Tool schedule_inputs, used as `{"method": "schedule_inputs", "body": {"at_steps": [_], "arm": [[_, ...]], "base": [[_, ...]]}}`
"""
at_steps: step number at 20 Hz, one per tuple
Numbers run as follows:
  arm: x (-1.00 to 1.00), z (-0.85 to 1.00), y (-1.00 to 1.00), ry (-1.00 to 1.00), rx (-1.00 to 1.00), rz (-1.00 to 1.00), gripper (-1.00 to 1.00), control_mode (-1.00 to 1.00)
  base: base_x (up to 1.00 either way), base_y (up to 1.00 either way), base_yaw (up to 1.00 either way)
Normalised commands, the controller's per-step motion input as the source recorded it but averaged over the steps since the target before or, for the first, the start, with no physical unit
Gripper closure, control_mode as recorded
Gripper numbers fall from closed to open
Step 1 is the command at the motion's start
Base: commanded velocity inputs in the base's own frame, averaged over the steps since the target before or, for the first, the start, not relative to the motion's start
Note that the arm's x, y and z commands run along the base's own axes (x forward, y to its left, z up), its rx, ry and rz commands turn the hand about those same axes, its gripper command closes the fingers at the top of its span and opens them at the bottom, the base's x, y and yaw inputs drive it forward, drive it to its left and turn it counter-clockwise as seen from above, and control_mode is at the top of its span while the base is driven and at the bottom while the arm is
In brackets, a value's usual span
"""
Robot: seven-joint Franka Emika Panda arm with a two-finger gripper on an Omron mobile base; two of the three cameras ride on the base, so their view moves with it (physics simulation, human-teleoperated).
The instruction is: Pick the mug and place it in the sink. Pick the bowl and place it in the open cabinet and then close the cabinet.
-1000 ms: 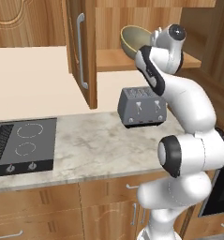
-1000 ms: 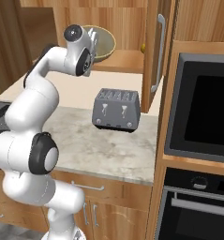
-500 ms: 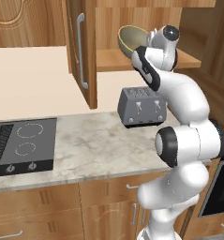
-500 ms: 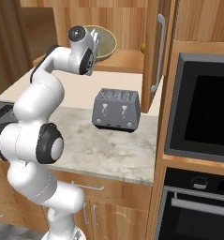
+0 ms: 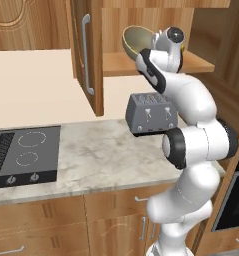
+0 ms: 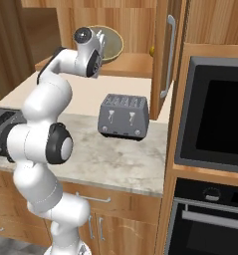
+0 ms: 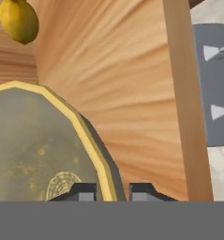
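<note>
In my hand view the fingers (image 7: 112,192) pinch the yellow rim of the bowl (image 7: 38,150), one tip on each side. The olive-beige bowl, tilted, hangs just inside the open cabinet (image 5: 156,60) above its shelf, near a yellow fruit (image 7: 18,19). Since the earlier frames the arm has pushed it slightly deeper.

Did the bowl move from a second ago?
Yes. The bowl has shifted a little deeper into the cabinet, still above the toaster, still tilted.
</note>
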Motion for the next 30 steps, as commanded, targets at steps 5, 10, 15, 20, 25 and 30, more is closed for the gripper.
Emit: {"method": "schedule_inputs", "body": {"at_steps": [5,10,15,20,25,30], "arm": [[0.01,0.23,0.01,-0.22,-0.03,0.00,-1.00,-1.00],[-0.02,0.27,0.00,-0.32,-0.03,0.00,-1.00,-1.00],[-0.50,0.13,0.00,-0.34,0.00,0.01,-1.00,-1.00],[-0.53,0.48,0.00,-0.31,0.00,0.02,-1.00,-1.00],[-0.38,0.72,-0.10,0.01,0.00,0.00,-1.00,-1.00],[-0.78,0.07,-0.44,0.45,0.05,-0.03,-1.00,-1.00]], "base": [[0.00,0.00,0.00],[0.00,0.00,0.00],[0.00,0.00,0.00],[0.00,0.00,0.00],[0.00,0.00,0.00],[0.00,0.00,0.00]]}}
